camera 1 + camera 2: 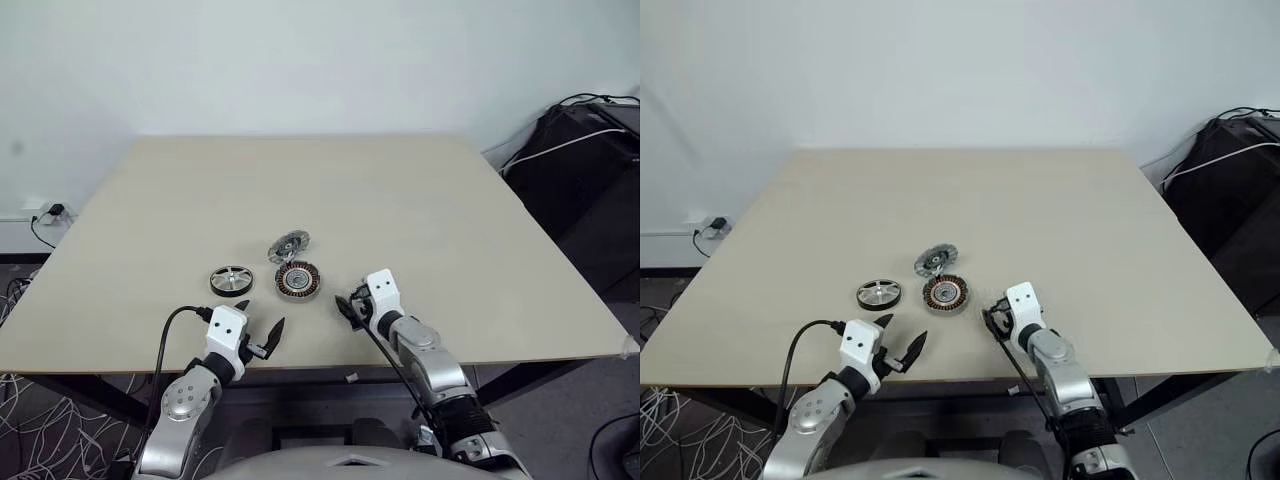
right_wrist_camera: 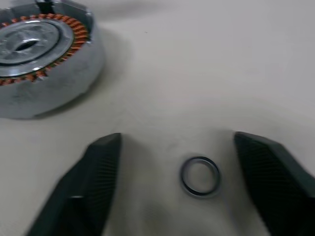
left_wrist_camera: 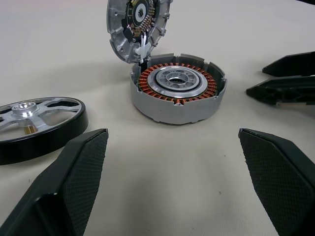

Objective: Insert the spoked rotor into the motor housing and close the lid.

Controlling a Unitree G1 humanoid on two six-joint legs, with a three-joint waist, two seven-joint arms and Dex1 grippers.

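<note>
Metal spoked rotor (image 3: 37,120) — stiff, weighty, slick-rimmed — lies just beside the gaping, empty left gripper (image 1: 262,335); pinch across its rim. Right gripper (image 2: 174,162) straddles a tiny ring (image 2: 199,175), fingers apart.

Left gripper (image 3: 172,182) low over pale surface (image 3: 162,187), black textured fingers (image 3: 78,167) spread wide, nothing between. Beyond gap, motor housing (image 3: 177,101) flat on surface, copper windings ringing silver centre. Lid (image 3: 138,24) hinged up at housing's far edge, standing near upright, ribbed inside on show. Spoked rotor (image 3: 39,123) flat on surface beside housing, apart from it, dark rim, silver spokes, raised hub. Right gripper (image 3: 288,78) near housing's other side, its black fingertips just above surface, spread apart.
</note>
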